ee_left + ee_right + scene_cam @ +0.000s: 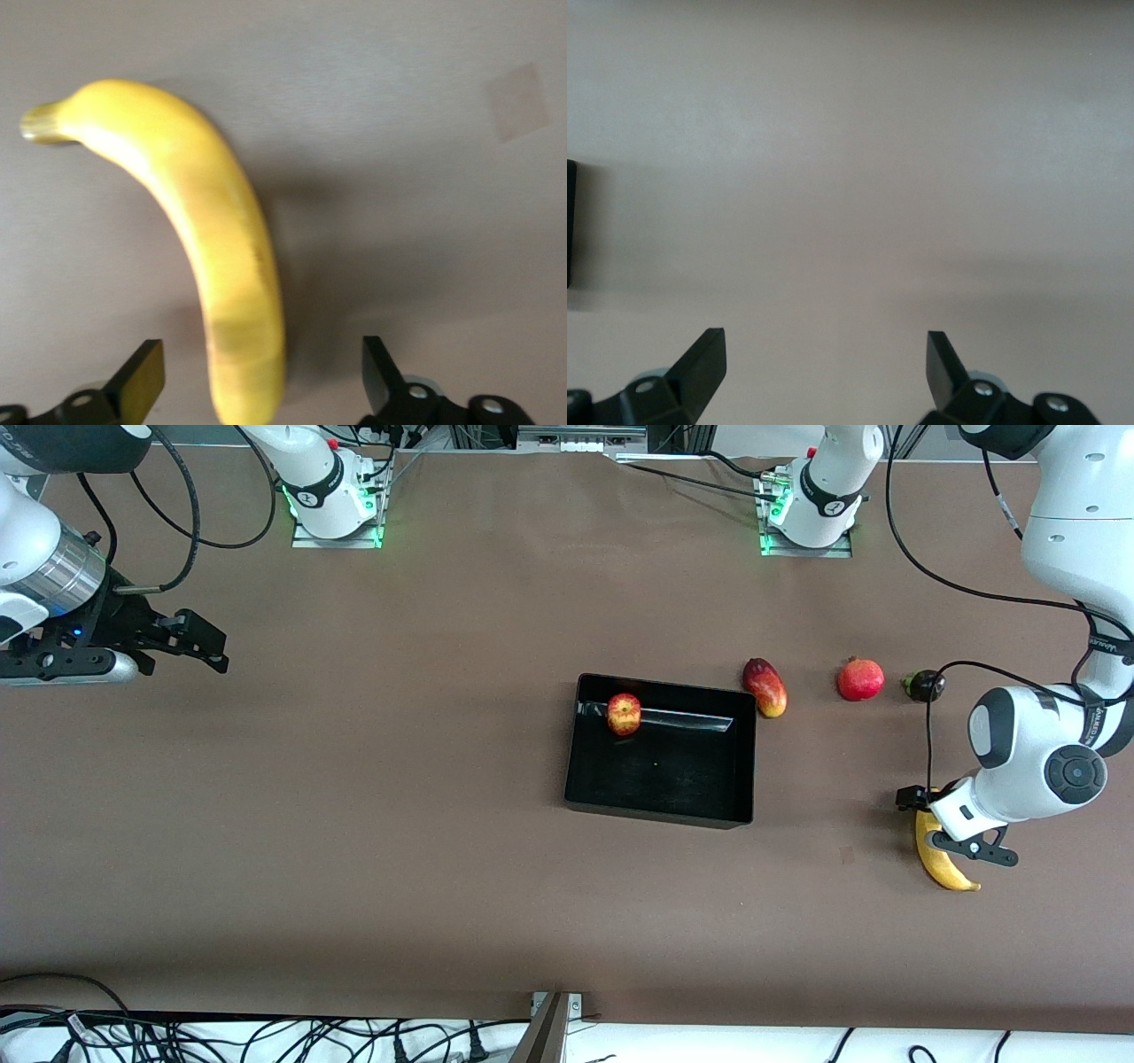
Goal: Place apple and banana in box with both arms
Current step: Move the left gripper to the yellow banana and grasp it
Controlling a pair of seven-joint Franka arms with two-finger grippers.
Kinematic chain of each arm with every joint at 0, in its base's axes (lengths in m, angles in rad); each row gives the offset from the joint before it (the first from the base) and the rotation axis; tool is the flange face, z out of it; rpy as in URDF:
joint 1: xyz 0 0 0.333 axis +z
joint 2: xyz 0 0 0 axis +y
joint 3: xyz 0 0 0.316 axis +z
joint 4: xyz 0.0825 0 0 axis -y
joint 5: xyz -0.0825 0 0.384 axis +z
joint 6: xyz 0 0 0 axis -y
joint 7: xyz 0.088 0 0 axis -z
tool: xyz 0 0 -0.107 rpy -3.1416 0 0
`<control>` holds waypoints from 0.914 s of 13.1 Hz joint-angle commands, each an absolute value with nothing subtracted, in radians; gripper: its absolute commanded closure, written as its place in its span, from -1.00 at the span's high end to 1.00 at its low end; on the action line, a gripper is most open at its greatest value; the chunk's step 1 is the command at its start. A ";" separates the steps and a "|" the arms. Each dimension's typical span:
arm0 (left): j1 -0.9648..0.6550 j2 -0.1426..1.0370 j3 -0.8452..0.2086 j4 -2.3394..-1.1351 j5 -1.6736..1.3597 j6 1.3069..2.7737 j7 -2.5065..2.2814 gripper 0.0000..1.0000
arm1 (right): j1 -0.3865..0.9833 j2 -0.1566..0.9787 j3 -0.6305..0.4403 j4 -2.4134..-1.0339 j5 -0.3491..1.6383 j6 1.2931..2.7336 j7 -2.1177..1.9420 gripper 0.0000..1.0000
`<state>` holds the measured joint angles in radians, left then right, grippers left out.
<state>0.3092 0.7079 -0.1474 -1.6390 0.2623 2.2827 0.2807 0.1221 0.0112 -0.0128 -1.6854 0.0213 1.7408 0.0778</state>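
The apple [624, 714] lies inside the black box [660, 808], against the wall nearest the robots' bases. The yellow banana [946, 868] lies on the table toward the left arm's end, nearer the front camera than the other fruits. My left gripper [939, 824] is low over the banana's end, open, with one finger on each side of the banana [221, 239] and not touching it; the open gap shows in the left wrist view [260, 354]. My right gripper [208, 646] is open and empty over bare table at the right arm's end [824, 341].
A red-yellow mango [765, 687], a round red fruit [860, 679] and a small dark fruit [923, 685] lie in a row beside the box toward the left arm's end. A black box edge [570, 221] shows in the right wrist view.
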 commanded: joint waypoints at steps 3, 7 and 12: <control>0.339 0.784 -0.166 -1.560 0.291 2.321 0.301 0.23 | 0.112 0.020 0.002 -1.663 0.006 1.730 0.086 1.00; 0.336 0.792 -0.166 -1.568 0.290 2.347 0.285 -0.67 | 0.110 0.021 0.002 -1.663 0.006 1.732 0.086 1.00; 0.334 0.741 -0.204 -1.569 0.278 2.266 0.241 -1.00 | 0.110 0.021 0.002 -1.663 0.006 1.732 0.086 1.00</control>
